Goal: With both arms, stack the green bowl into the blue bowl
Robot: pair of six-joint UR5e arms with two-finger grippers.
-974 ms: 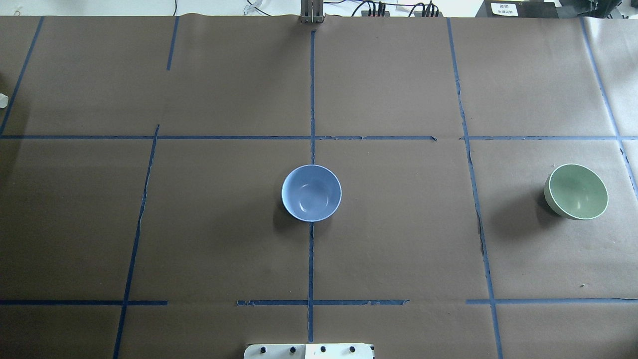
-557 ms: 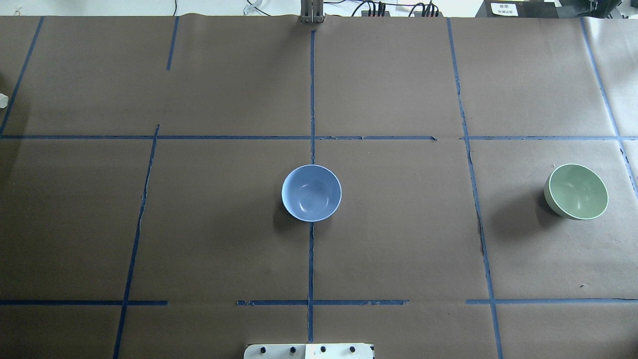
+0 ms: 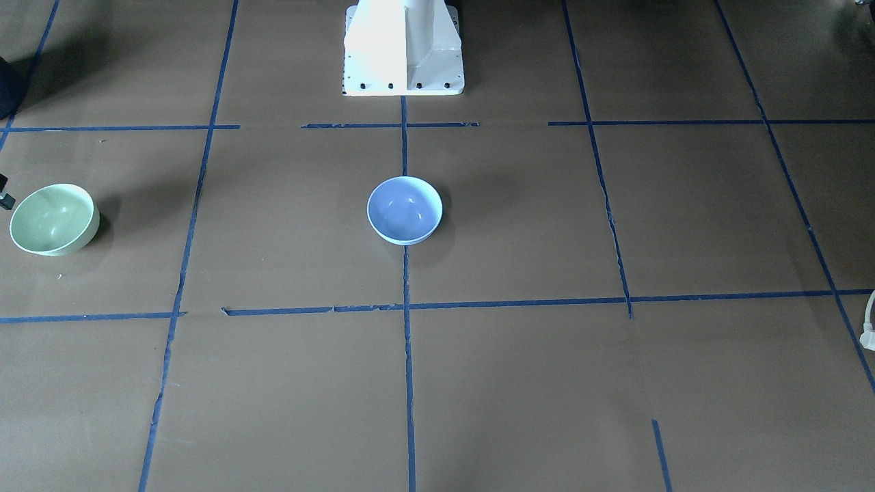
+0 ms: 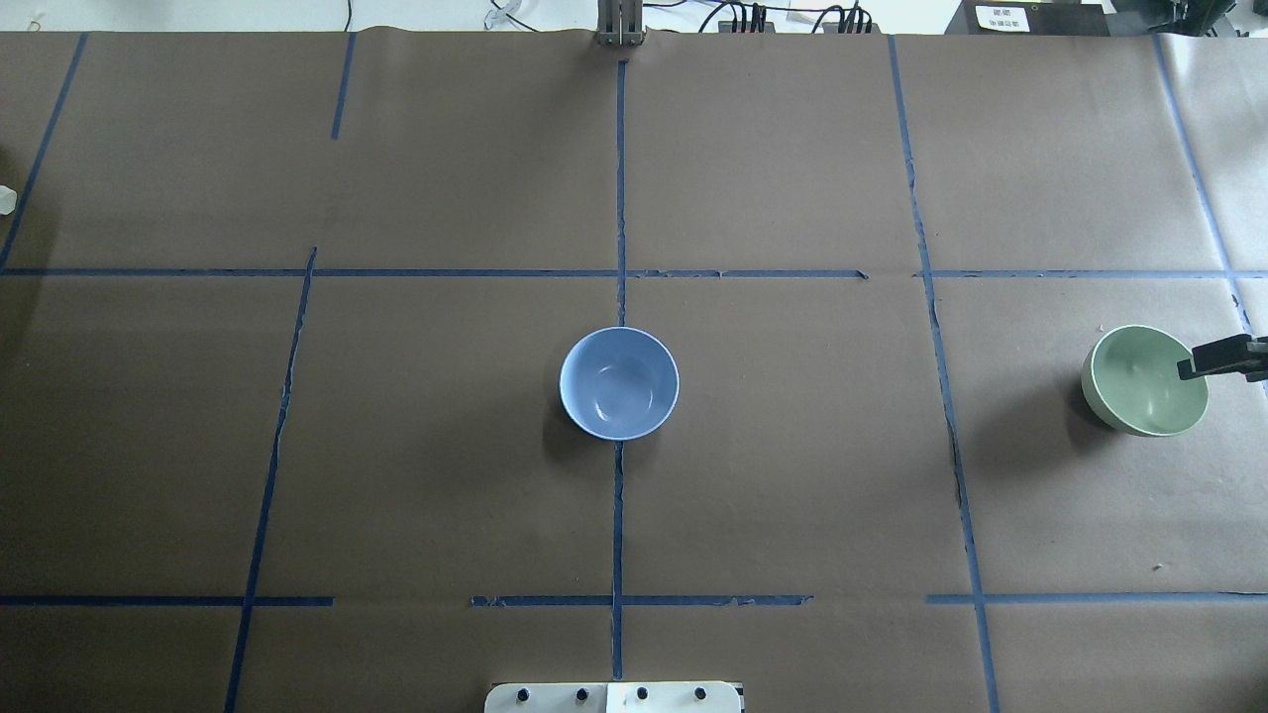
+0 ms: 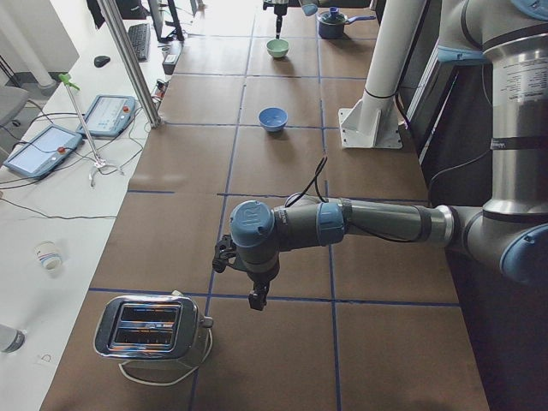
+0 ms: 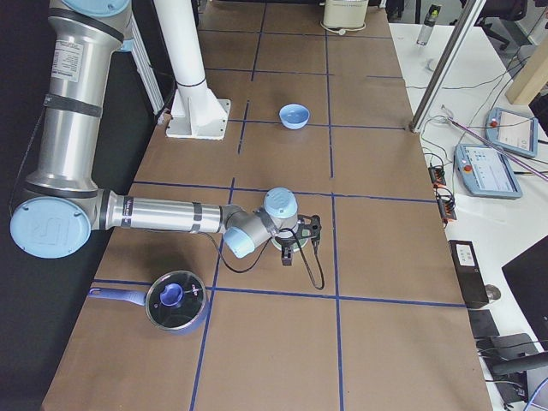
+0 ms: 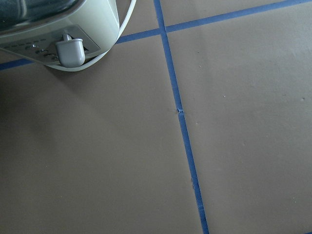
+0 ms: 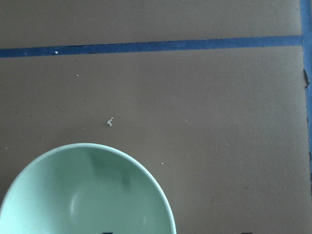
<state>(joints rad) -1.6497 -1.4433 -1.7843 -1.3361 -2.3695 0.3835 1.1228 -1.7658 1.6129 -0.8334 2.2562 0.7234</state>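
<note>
Overhead: right jaws over green bowl, side view: left jaws near toaster, cannot tell either's opening

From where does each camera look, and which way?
Front-facing: across the table, facing the white pedestal base.
Overhead: behind the base, looking down; right gripper over green bowl.
Exterior left: table's end; left arm near, by toaster.
Exterior right: opposite end; right arm near, by pot.
Left wrist: down at toaster; no body.
Right wrist: down into green bowl; no body clear.
Shared: overhead and front-facing both show the blue bowl.
</note>
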